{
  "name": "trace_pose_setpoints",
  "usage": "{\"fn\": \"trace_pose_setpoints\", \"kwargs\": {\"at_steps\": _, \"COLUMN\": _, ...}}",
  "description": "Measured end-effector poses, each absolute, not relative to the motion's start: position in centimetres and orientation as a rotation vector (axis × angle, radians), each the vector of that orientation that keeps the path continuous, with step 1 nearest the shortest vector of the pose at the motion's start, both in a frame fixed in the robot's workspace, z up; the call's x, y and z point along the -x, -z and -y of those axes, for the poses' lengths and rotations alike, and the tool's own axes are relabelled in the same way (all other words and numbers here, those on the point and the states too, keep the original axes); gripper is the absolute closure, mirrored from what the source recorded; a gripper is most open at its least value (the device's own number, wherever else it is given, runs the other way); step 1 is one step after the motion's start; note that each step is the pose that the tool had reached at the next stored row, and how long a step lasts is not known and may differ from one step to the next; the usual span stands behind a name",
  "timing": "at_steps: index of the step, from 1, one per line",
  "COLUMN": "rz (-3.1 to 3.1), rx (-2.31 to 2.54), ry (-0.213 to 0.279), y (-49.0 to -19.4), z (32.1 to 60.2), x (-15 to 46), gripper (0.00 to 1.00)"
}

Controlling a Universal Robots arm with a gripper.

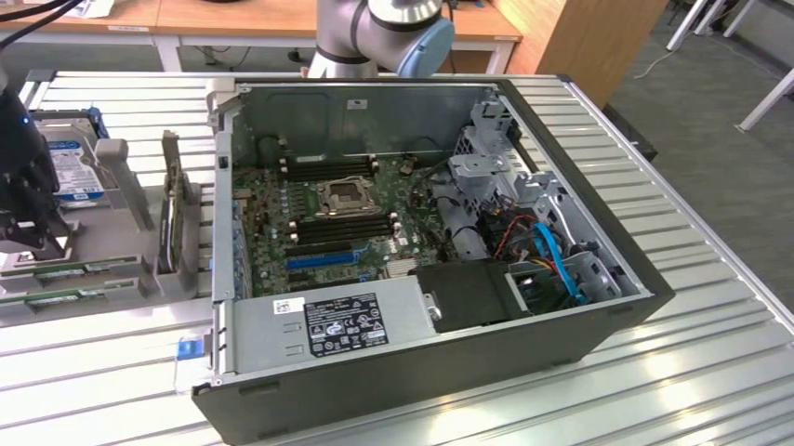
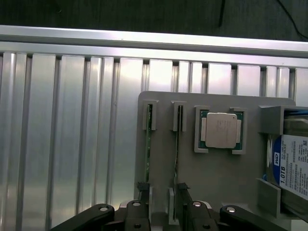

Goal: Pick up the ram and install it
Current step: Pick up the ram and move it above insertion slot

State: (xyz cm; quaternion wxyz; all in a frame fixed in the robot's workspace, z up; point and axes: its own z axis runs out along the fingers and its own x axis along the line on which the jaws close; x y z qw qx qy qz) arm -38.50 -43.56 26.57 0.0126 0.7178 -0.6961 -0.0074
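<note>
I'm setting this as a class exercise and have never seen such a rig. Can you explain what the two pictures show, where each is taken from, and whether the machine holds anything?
The machine is one robot arm with a grasping part, the end effector. The exterior view comes from a camera off the arm. It looks down on a slatted metal table bearing an open computer case with its motherboard exposed. The wrist view comes from a camera on the arm's wrist, looking past the end effector onto a grey holder. In the holder, two green ram sticks stand on edge in slots, with a processor chip and a hard drive alongside. The end effector is open, close over the ram sticks, and holds nothing.
</note>
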Motion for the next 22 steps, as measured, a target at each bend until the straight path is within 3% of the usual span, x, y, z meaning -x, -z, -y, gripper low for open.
{"fn": "trace_pose_setpoints", "kwargs": {"at_steps": 22, "rz": 2.169, "rx": -2.237, "ry": 0.023, "y": -26.35, "z": 44.16, "x": 38.5, "gripper": 0.65}}
